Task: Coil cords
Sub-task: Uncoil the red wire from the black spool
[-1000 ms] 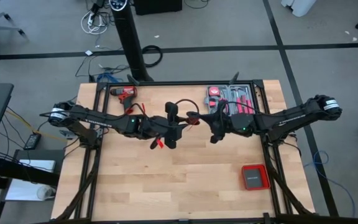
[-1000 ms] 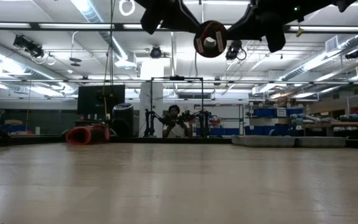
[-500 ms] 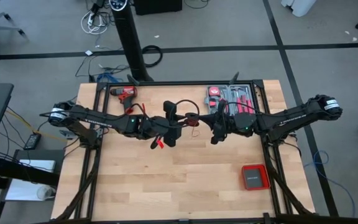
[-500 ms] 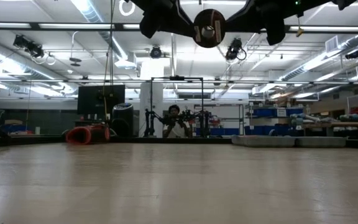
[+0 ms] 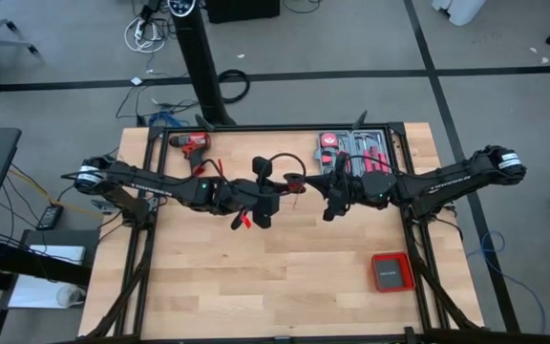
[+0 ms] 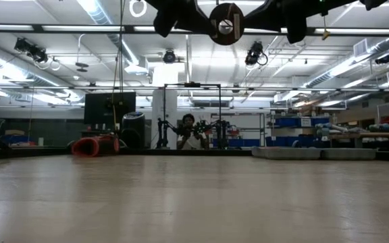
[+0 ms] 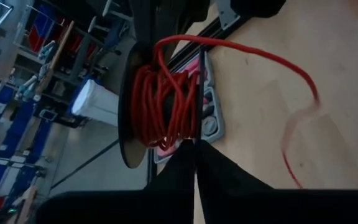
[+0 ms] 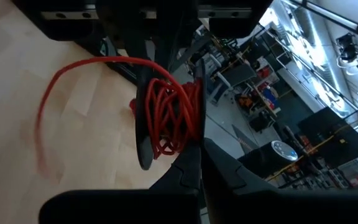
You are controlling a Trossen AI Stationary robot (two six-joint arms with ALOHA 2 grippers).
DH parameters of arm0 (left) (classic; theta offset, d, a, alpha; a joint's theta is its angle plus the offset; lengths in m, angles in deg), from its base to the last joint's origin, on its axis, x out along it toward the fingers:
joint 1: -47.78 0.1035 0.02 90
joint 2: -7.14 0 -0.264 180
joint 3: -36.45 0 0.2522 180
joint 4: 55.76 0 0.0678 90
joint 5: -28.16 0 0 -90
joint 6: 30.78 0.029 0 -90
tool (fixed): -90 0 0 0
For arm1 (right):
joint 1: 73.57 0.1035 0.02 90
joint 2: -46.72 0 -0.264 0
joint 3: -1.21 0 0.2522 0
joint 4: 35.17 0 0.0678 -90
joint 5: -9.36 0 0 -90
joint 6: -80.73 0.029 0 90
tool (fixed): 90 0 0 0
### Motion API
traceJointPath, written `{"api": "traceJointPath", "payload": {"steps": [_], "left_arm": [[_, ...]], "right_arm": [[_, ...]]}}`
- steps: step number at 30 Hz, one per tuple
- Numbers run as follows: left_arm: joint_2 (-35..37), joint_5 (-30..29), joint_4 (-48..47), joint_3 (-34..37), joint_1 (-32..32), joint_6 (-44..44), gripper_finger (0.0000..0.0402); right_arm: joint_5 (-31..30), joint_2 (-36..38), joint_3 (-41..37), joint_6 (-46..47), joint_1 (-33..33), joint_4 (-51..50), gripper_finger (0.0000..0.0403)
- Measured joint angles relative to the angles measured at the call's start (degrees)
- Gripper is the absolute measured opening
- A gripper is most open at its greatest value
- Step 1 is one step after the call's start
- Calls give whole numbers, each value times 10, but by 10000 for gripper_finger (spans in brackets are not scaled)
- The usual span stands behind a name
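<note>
The red cord (image 7: 166, 106) is wound in loose turns on a dark spool (image 7: 132, 112) held in the air above the middle of the wooden table (image 5: 285, 277), between the two arms. The left wrist view shows the left gripper (image 7: 194, 152) with its fingers pressed together, their tips right at the wound cord; whether they pinch a strand cannot be made out. The right gripper (image 8: 197, 155) is likewise closed tight at the coil on the other side. Only the wrist views show the turns themselves and a free length of cord arching away over the table. From overhead the spool is hidden between the grippers, though a dark loop rises behind them (image 5: 280, 158). The level view shows the spool's round face (image 6: 226, 23) high up. Farther out lie a red-and-black drill (image 5: 191, 143), a tool tray (image 5: 356, 145) and a red square box (image 5: 390, 271).
</note>
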Motion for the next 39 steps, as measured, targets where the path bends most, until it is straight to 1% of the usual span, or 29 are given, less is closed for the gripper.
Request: {"api": "traceJointPath", "payload": {"steps": [4, 9, 14, 17, 19, 22, 24, 32, 35, 36, 39], "left_arm": [[0, 4, -3, 0, 0, -1, 3], [0, -6, -8, 0, 0, -3, 2], [0, -10, -9, 0, 0, -1, 1], [0, -13, -9, 0, 0, 0, 1], [0, -18, -12, -1, 0, 5, 0], [0, -18, -37, -2, 1, 17, 0], [0, -6, -61, -2, 6, 27, 0], [0, 38, -140, -12, 36, 11, 0], [0, 50, -147, -18, 41, 4, 0], [0, 57, -149, -20, 42, 4, 0], [0, 99, -148, -27, 46, 13, 0]], "right_arm": [[0, 0, 0, 3, 0, -4, 10], [-2, 0, 0, 32, 2, -17, 41], [-25, 0, 0, 51, 11, -25, 77], [-55, 0, 0, 51, 19, -30, 91], [-57, 0, 0, 48, 20, -44, 96], [-44, 0, 0, 45, 19, -58, 98], [-33, 0, 0, 45, 12, -59, 96], [-37, 4, 0, 44, -17, -68, 84], [-41, 4, 0, 50, -19, -82, 79], [-39, 4, 0, 57, -19, -81, 77], [-6, 4, 0, 71, -19, -68, 75]]}}
